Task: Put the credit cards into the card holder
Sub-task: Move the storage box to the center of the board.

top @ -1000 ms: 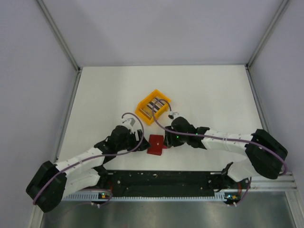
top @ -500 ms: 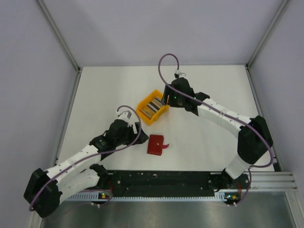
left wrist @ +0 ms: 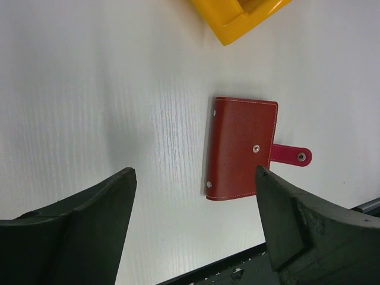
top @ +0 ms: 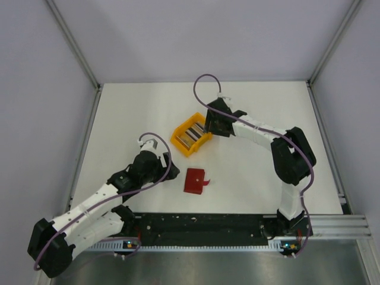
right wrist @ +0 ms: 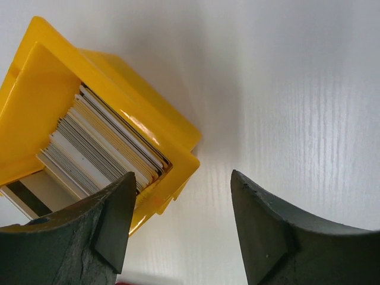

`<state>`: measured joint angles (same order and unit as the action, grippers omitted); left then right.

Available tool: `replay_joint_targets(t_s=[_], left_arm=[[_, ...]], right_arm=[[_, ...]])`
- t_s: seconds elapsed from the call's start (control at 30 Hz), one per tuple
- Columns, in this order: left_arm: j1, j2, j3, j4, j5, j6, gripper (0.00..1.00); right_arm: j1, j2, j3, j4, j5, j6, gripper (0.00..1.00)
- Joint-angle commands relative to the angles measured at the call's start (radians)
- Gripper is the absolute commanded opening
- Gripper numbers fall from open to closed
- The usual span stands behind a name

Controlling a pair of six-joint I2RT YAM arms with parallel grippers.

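So, the left gripper (left wrist: 195,172) hangs spread wide and empty to the left of the small dark red folding card holder (left wrist: 240,148). It lies flat on the white tabletop (left wrist: 89,89), and its snap studs show best in that wrist view. Further back, the thin plastic credit cards (right wrist: 101,148) stand on edge in a yellow plastic bin (right wrist: 172,127); the top view only gives stripes. The right gripper (right wrist: 181,178) is spread empty by the bin's corner.

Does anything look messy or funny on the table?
Nothing is spilled or broken. The cards stand neatly in the yellow bin, which sits slanted on the table. The red card holder lies shut, but its snap tab sticks out unfastened.
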<state>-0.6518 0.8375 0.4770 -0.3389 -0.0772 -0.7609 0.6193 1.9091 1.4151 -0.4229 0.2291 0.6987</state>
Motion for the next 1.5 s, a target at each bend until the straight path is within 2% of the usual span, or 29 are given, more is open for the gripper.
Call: replay_joint_targets(t_s=[0.0,0.2,0.43,0.63,0.77,0.83,0.93,1.07,1.13,1.27,1.37,1.47], left_arm=[[0.000,-0.008,0.035,0.005,-0.022,-0.009,0.85],[0.000,-0.005,0.031,0.017,-0.013,-0.014,0.85],[0.000,0.006,0.028,0.040,-0.001,-0.011,0.85],[-0.002,0.011,0.025,0.057,0.033,-0.009,0.85],[-0.002,0.011,0.017,0.075,0.053,-0.008,0.85],[0.000,0.012,0.012,0.086,0.063,-0.008,0.85],[0.000,0.017,0.009,0.104,0.073,-0.003,0.85],[0.000,0.026,0.012,0.109,0.073,0.003,0.85],[0.000,0.028,0.011,0.110,0.105,0.005,0.85],[0.000,0.032,0.012,0.118,0.126,0.015,0.85],[0.000,0.034,0.011,0.120,0.137,0.020,0.84],[0.000,0.041,0.009,0.127,0.142,0.031,0.85]], right_arm=[[-0.021,-0.011,-0.004,-0.025,0.088,-0.033,0.64],[-0.047,-0.103,-0.134,-0.024,0.113,-0.070,0.63],[-0.061,-0.292,-0.385,0.024,0.154,-0.082,0.63],[-0.098,-0.445,-0.545,0.058,0.154,-0.214,0.63],[-0.156,-0.550,-0.631,0.090,0.124,-0.329,0.58],[-0.185,-0.597,-0.668,0.137,0.089,-0.395,0.53],[-0.231,-0.654,-0.705,0.188,0.035,-0.479,0.37],[-0.263,-0.685,-0.713,0.229,-0.043,-0.570,0.28],[-0.291,-0.688,-0.720,0.269,-0.147,-0.608,0.26],[-0.340,-0.635,-0.702,0.279,-0.309,-0.669,0.11],[-0.351,-0.584,-0.687,0.273,-0.378,-0.692,0.06],[-0.352,-0.561,-0.676,0.282,-0.439,-0.724,0.06]])
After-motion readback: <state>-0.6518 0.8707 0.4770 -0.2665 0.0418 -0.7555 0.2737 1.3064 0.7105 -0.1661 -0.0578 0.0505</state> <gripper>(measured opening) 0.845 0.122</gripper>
